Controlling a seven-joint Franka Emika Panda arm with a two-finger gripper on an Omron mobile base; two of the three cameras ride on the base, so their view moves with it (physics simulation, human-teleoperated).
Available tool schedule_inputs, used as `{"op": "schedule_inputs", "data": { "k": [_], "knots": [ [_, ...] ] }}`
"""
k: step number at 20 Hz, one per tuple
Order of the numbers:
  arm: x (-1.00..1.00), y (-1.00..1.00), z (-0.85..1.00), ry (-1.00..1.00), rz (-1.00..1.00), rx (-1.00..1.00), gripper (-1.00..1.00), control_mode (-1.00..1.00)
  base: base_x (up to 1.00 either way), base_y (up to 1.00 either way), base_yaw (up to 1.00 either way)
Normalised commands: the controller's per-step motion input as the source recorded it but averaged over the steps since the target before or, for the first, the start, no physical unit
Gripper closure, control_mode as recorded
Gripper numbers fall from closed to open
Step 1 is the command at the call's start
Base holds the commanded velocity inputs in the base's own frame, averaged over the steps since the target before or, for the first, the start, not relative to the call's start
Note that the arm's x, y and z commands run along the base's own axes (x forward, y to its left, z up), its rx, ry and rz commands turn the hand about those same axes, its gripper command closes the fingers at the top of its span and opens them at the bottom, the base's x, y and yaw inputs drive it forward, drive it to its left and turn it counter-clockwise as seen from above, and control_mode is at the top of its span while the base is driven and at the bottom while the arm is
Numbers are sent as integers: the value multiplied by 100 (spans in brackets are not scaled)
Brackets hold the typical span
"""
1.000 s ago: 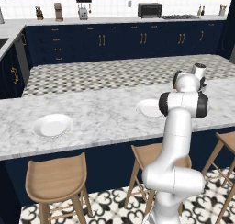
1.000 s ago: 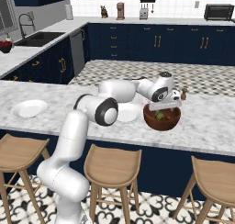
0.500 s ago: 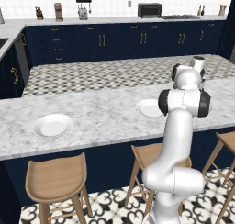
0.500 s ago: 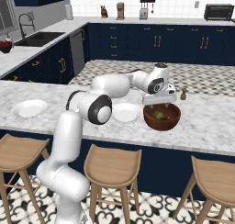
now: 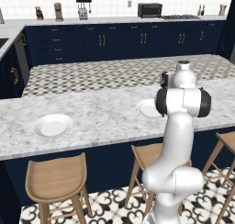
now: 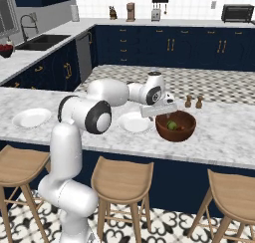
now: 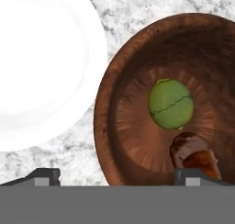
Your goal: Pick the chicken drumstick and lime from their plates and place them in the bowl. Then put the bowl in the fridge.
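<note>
The deep reddish-brown wooden bowl (image 6: 175,126) sits on the marble surface (image 6: 224,137) just beside a round white plate (image 6: 135,122), well back from the surface's near edge. Inside lie the small green lime (image 7: 170,103) and the reddish-brown chicken drumstick (image 7: 193,155). The fingers (image 7: 185,176), spread wide and empty, straddle the bowl's near rim, having risen slightly higher than half a second ago.

Two white plates (image 6: 31,117) (image 6: 134,122), one bowl (image 6: 175,126), one lime (image 7: 170,103), one drumstick (image 7: 193,155), three stools (image 6: 122,179).
</note>
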Motion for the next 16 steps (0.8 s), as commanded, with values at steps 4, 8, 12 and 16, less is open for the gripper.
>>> {"op": "schedule_inputs", "data": {
  "k": [4, 8, 12, 16],
  "knots": [
    [11, 8, -29, 7, 0, -4, -100, -100, 0, 0, 0],
    [4, -4, -14, 9, 0, -3, -100, -100, 0, 0, 0],
    [1, -5, -13, 7, 0, -2, -100, -100, 0, 0, 0],
    [9, -21, -2, 2, 3, -1, -100, -100, 0, 0, 0]
  ]
}}
